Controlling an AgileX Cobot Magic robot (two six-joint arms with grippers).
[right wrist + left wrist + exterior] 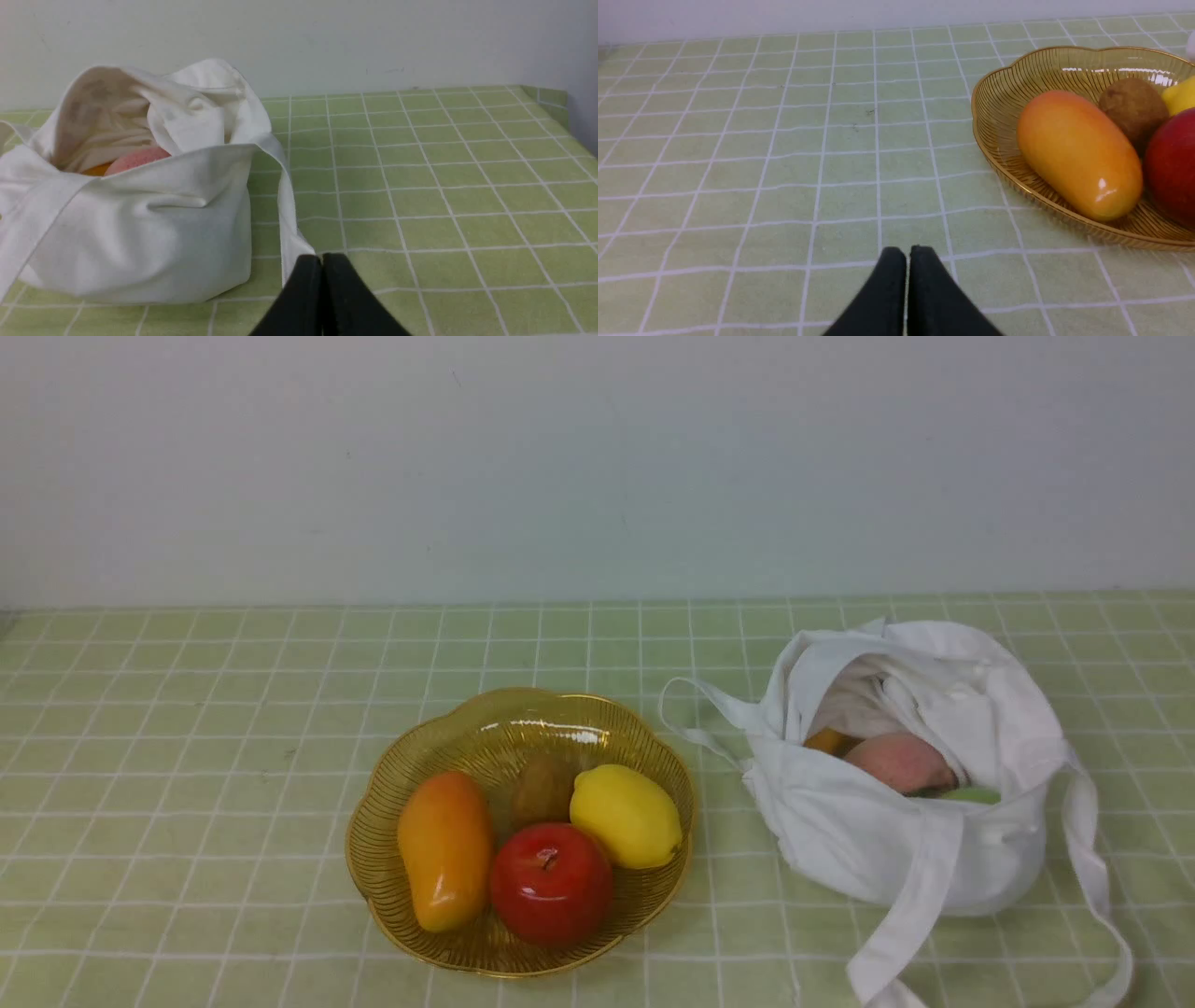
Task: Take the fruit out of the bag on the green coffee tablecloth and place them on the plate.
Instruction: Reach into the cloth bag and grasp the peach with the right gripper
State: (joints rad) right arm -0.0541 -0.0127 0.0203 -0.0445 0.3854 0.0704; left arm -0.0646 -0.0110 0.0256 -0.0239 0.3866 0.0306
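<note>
The white cloth bag (915, 840) stands open on the right of the pale green grid tablecloth (187, 756). In its mouth show a pink peach (898, 762), an orange-yellow fruit (829, 741) and a sliver of a light green one (971, 794). The bag (140, 233) and the peach (135, 158) also show in the right wrist view. The amber scalloped plate (392, 896) sits at centre. My left gripper (908, 254) is shut and empty above bare cloth, beside the plate (994, 107). My right gripper (322, 261) is shut and empty by the bag's strap (287, 219). Neither gripper shows in the front view.
The plate holds an orange mango (446, 847), a red apple (551, 883), a yellow lemon (627, 814) and a brown kiwi (543, 790). A pale wall (597, 467) closes the far side. Long straps (1102, 896) trail from the bag toward the front edge.
</note>
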